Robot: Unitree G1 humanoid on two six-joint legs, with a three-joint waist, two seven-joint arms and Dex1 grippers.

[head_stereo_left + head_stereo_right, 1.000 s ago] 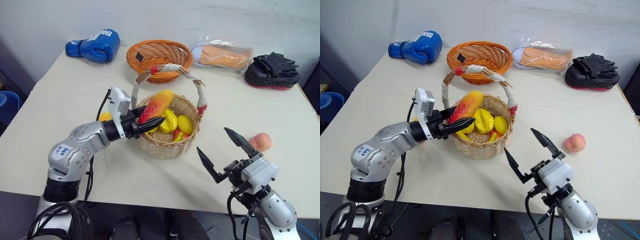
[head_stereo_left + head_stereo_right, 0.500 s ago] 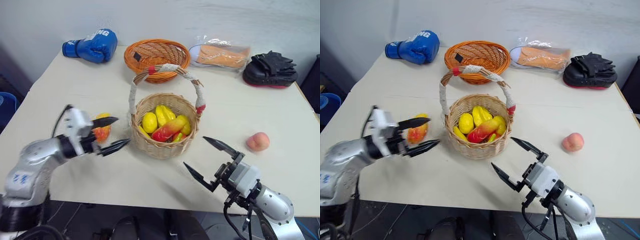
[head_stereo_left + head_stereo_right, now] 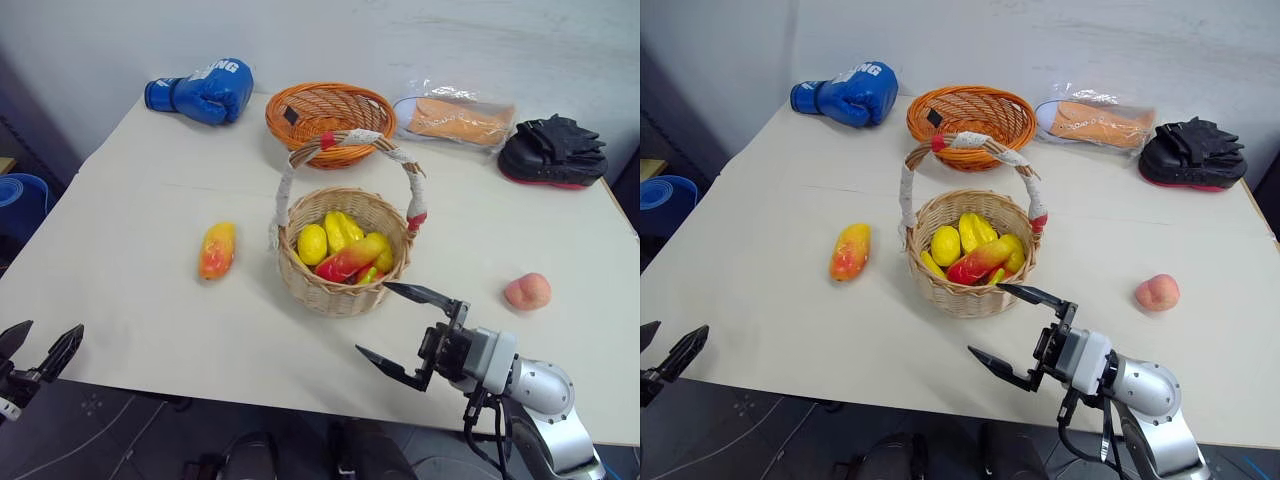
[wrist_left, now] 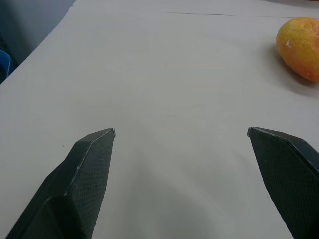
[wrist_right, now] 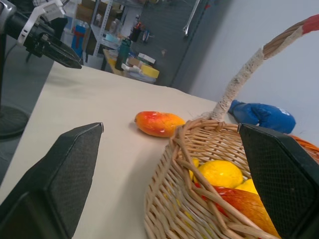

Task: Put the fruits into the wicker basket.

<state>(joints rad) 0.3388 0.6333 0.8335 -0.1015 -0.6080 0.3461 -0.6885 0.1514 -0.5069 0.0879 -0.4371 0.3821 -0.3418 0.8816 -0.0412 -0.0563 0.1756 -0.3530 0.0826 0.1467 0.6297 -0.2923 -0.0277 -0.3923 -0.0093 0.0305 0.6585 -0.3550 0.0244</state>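
Note:
The wicker basket [image 3: 345, 290] stands mid-table with a red-orange mango [image 3: 345, 258] lying inside among yellow fruits. A second mango [image 3: 217, 249] lies on the table to the basket's left, also seen from the left wrist [image 4: 301, 47]. A pink-orange peach [image 3: 527, 291] sits on the table to the basket's right. My left gripper [image 3: 40, 348] hangs open and empty over the table's near-left corner. My right gripper [image 3: 405, 325] is open and empty, pointing leftward just in front of the basket [image 5: 199, 164].
Along the table's far edge lie a blue boxing glove [image 3: 205, 92], a flat orange basket [image 3: 330, 115], a bagged orange item [image 3: 460, 115] and a black pad [image 3: 553, 152]. A blue bin [image 3: 20, 195] stands off the table's left side.
My left gripper let go of the mango, which now lies in the basket, opened, and swung back left to the table's near-left corner. The right gripper turned to point left.

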